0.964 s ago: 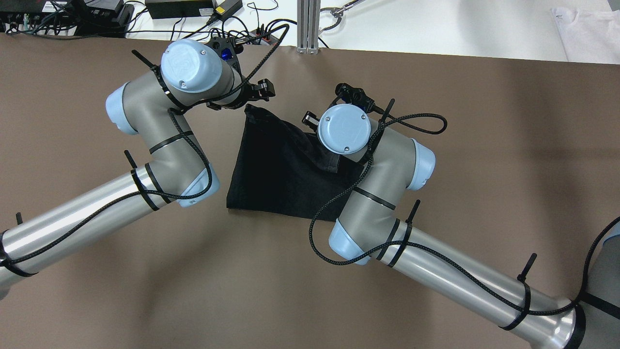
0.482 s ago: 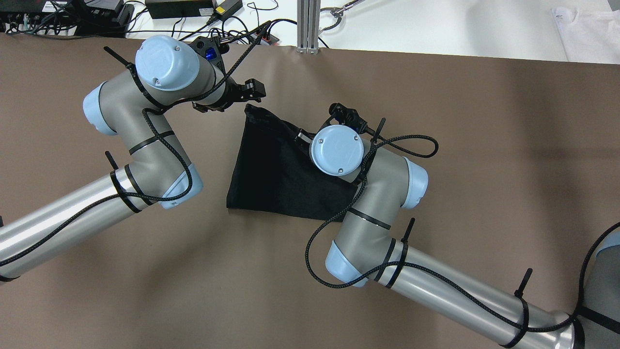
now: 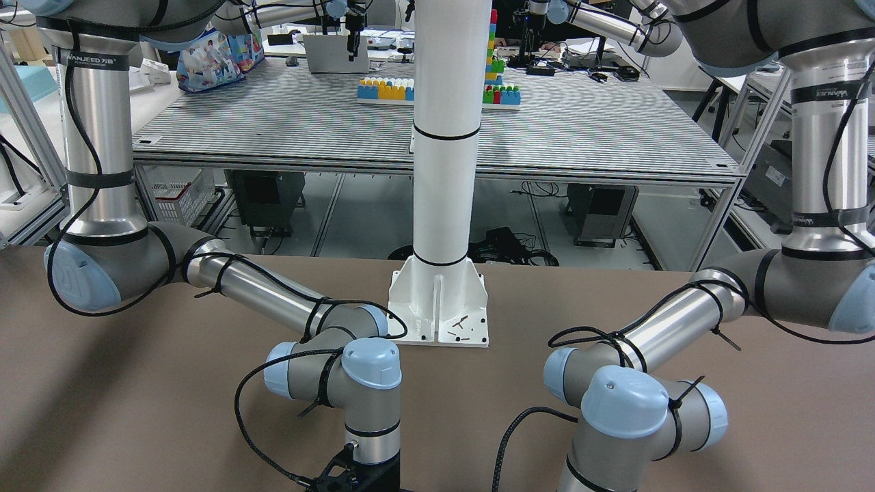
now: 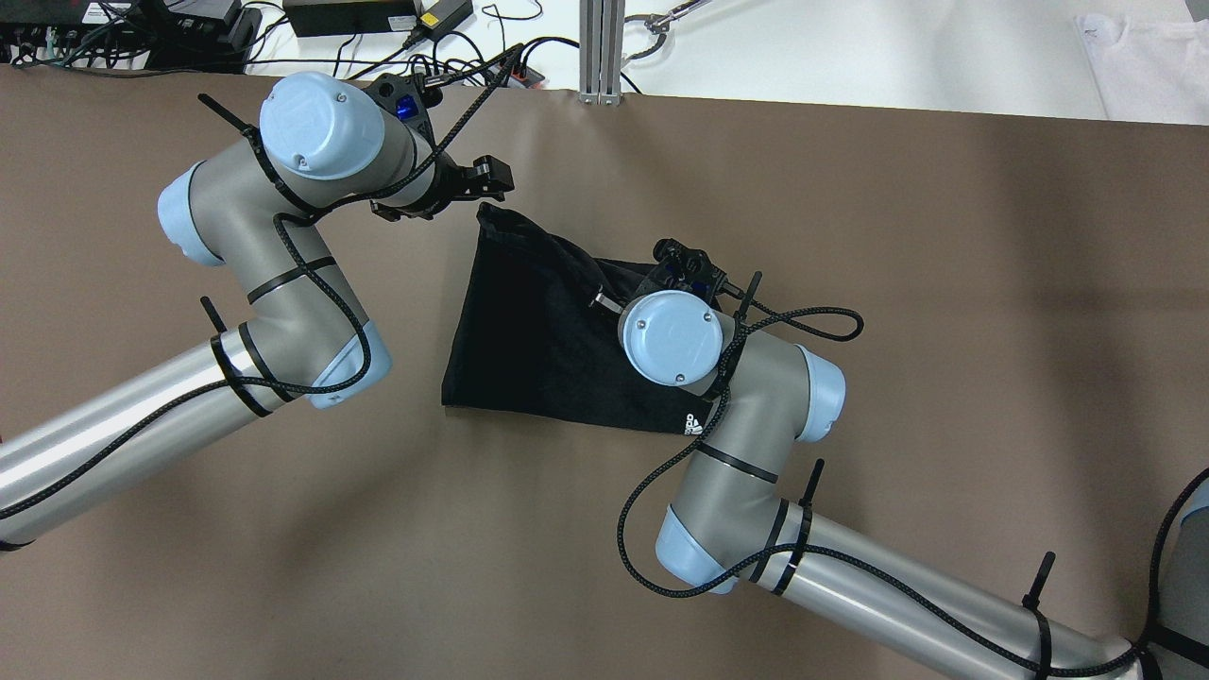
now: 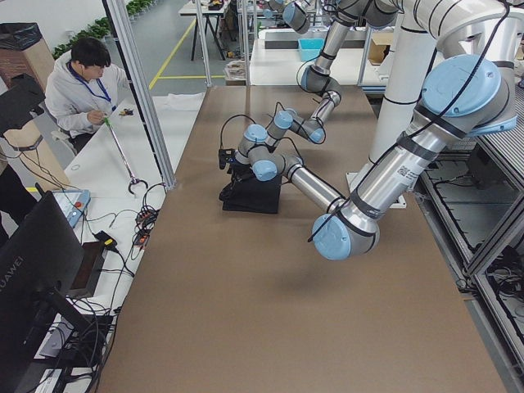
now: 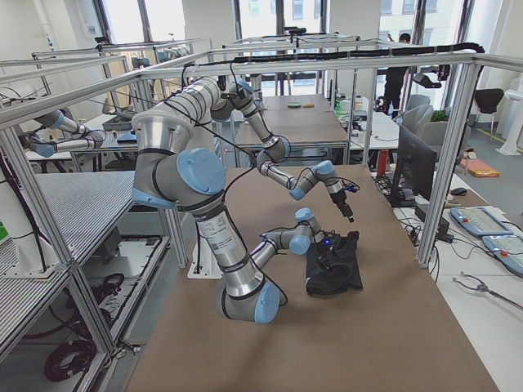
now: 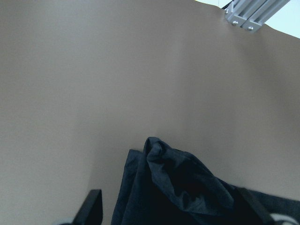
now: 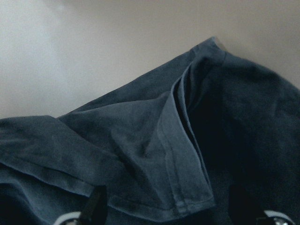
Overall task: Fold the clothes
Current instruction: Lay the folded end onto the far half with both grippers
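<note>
— What's just changed?

— The left pincer (image 4: 444, 194) has drawn back off the far corner of the thin black fabric garment (image 4: 538, 331). Its fingers stand wide with nothing between them. Over the last 1 second the right arm (image 4: 746, 444) has swung back toward the robot, and a small white printed mark (image 4: 694, 422) now shows at the near right corner.

— Is the right pincer (image 8: 183, 211) holding anything?

— No. Its wrist view shows the fingers spread wide above a hemmed flap (image 8: 187, 154), gripping nothing.

— So where's the cloth?

— Lying in a rough wedge on the brown worktop (image 4: 945, 331), between the 2 arms. I'd judge 1 fold is laid and released, and the next grasp is being lined up.

— Anything in the way?

— The right arm's wrist hangs over the garment's right side and hides it from overhead. The white pillar (image 3: 441, 307), the aluminium post (image 4: 602, 47) and the black cables (image 4: 444, 57) are all well apart from it, out at the worktop's edges.
</note>
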Robot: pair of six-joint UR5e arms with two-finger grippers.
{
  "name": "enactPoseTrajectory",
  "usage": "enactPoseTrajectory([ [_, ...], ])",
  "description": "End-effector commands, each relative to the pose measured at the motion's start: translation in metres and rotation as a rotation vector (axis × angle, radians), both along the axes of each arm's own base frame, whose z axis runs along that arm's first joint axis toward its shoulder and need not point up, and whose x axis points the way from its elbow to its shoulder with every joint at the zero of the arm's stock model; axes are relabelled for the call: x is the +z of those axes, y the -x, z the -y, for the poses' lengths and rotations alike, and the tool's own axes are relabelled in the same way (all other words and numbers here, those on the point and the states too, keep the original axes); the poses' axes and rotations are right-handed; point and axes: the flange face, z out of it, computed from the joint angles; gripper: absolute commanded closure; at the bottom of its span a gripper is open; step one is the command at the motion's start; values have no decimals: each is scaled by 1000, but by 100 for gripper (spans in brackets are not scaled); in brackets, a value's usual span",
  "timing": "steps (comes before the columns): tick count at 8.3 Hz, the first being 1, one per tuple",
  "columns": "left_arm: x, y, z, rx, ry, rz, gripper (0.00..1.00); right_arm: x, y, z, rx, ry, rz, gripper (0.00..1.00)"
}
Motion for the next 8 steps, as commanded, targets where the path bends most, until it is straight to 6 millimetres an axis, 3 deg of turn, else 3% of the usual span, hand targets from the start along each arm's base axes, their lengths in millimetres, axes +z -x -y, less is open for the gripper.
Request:
enactPoseTrajectory([
  [1,3,0,0,0,2,2,0,0,-1,-1,14,-2,14,34],
  [2,4,1,0,-2,3,4,0,-1,-1,-1,11,-13,21,90],
  [3,9,1,-1,-2,7,8,0,-5,-3,0,17,-23,46,100],
  [5,15,4,-4,-2,9,9,0,-3,-7,4,27,-23,49,100],
  [6,19,7,-9,0,7,8,0,-2,-19,17,49,-23,46,100],
  [8,22,10,-12,-3,9,7,0,28,-51,47,89,-13,-3,100],
])
